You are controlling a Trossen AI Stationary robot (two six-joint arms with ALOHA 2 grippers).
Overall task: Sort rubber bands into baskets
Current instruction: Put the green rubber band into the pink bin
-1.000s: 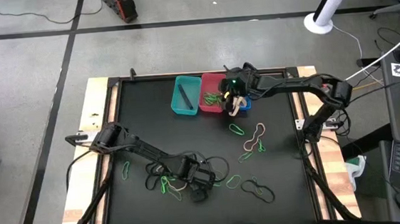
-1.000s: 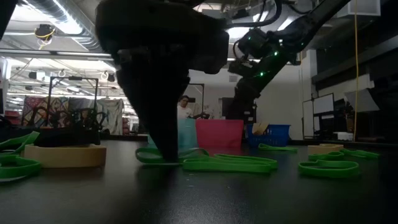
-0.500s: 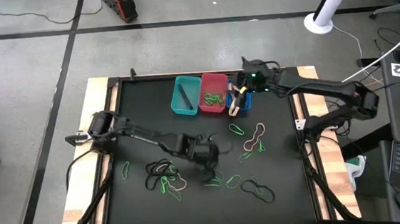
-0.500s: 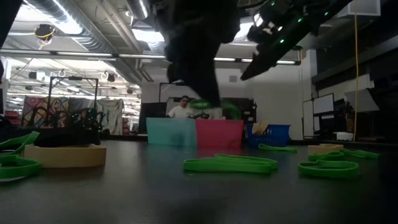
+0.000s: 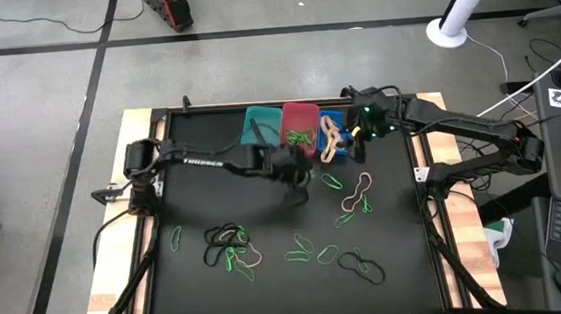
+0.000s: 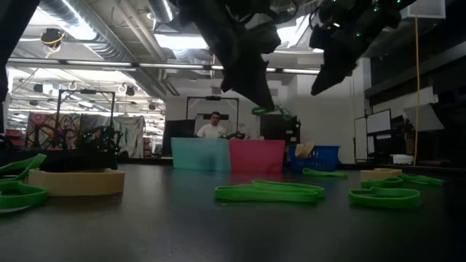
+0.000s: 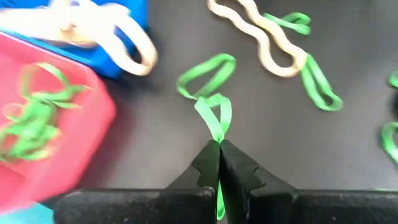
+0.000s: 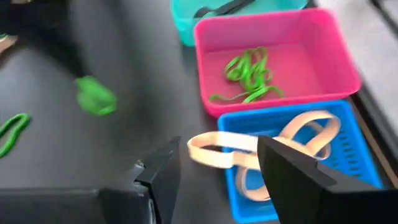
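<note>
My left gripper (image 5: pixel 297 176) is shut on a green rubber band (image 7: pixel 214 115), up in the air just near of the red/pink basket (image 5: pixel 300 125). It also shows in the low view (image 6: pixel 256 84). My right gripper (image 5: pixel 353 149) is open and empty, above the near right side of the blue basket (image 5: pixel 334 133); its fingers spread wide in the right wrist view (image 8: pixel 217 180). The teal basket (image 5: pixel 256 129) stands left of the pink one. Green bands (image 8: pixel 249 74) lie in the pink basket. Tan bands (image 8: pixel 267 149) lie in the blue one, one drooping over its rim. My left gripper pinches the green band's near end (image 7: pixel 217 140) between its two shut fingertips. The loop sticks out past the tips and a strip runs back between the fingers (image 7: pixel 219 199). In the low view the band (image 6: pixel 269 110) hangs at the fingertips, clear of the table.
Loose bands lie on the black mat: a green one (image 5: pixel 333 181) and a wavy tan one (image 5: pixel 356 193) under the grippers, a black and green tangle (image 5: pixel 230 249) near left, green ones (image 5: pixel 302 248) and a black one (image 5: pixel 361 264) at the near edge. A person stands beyond the table (image 6: pixel 213 127).
My left gripper has risen from the loose green bands right of the tangle, near the table's near edge and gone toward the far edge, to the pink basket, carrying the green band lifted clear. My right gripper has drawn back from the blue basket toward the table's right edge.
</note>
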